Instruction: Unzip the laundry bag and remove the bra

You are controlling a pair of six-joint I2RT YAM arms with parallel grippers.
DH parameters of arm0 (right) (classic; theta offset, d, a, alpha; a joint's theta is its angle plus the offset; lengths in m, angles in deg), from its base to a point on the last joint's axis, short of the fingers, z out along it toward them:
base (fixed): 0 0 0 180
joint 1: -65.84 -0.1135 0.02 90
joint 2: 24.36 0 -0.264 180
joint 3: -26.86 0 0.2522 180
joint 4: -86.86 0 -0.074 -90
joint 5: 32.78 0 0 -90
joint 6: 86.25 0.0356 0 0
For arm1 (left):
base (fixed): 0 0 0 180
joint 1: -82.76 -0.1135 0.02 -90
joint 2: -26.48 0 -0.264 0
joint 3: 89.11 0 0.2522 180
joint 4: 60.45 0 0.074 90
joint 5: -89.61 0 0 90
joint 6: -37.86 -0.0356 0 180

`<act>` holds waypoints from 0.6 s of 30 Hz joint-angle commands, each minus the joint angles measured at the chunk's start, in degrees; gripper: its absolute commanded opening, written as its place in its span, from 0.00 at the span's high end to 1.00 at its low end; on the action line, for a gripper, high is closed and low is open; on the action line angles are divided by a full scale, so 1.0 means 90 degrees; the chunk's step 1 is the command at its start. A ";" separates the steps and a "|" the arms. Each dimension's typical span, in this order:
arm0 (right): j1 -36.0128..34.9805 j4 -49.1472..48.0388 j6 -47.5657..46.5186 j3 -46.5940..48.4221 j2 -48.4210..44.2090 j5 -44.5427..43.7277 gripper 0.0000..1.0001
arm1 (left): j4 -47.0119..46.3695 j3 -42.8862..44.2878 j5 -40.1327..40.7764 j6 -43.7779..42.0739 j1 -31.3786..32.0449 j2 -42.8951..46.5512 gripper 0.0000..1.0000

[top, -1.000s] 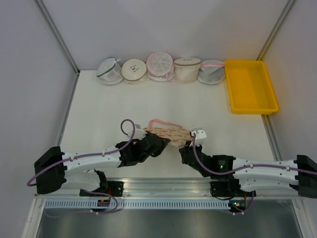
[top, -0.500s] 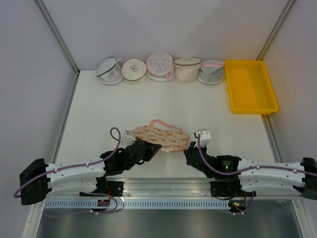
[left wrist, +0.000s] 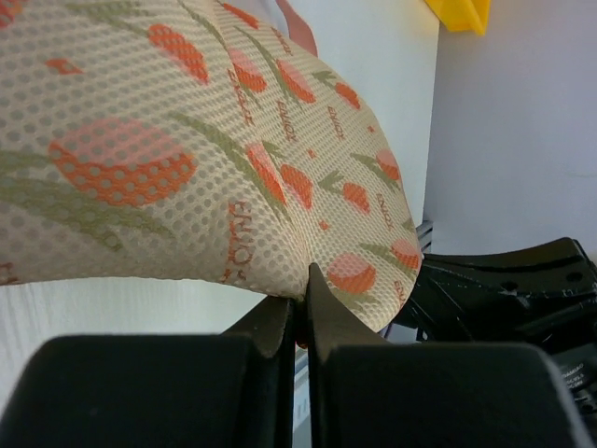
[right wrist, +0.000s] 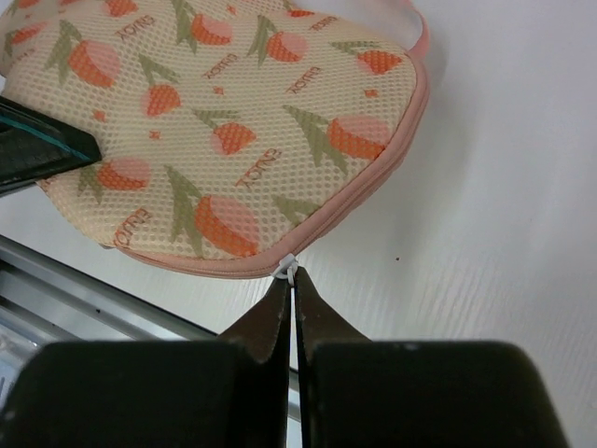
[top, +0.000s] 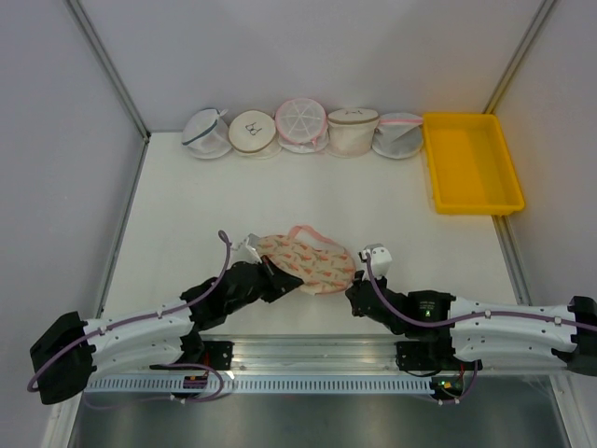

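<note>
The laundry bag [top: 306, 260] is held up off the table between my grippers, near the table's front edge: cream mesh with orange-pink print, pink trim and a pink loop at its far side. It fills the left wrist view [left wrist: 187, 140] and shows in the right wrist view [right wrist: 224, 131]. My left gripper [left wrist: 304, 291] is shut on the bag's near-left edge. My right gripper [right wrist: 292, 280] is shut on the small white zipper pull [right wrist: 289, 268] at the bag's near-right edge. The zipper looks closed. The bra is hidden.
Several round mesh bags [top: 303, 128] stand in a row along the back wall. A yellow tray [top: 471, 163] sits at the back right. The metal rail of the table's front edge [top: 308, 350] runs in front of both grippers.
The left arm drew back toward the front left and kept hold of the bag's left edge. The bag shifted slightly. The right gripper stayed at the bag's near-right edge.
</note>
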 commanded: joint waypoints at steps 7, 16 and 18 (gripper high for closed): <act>0.0008 0.0963 -0.0235 0.0419 0.0109 0.0144 1.00 | 0.0862 0.0029 -0.0656 -0.2094 -0.0565 0.1051 0.98; 0.0008 0.0982 -0.0264 0.0419 0.0362 0.0358 1.00 | 0.0970 -0.0235 -0.1653 -0.2564 -0.0624 0.1325 0.98; -0.0002 0.1080 -0.0274 0.0429 0.0372 0.0427 1.00 | 0.1233 -0.0254 -0.1712 -0.2613 -0.0614 0.1364 0.98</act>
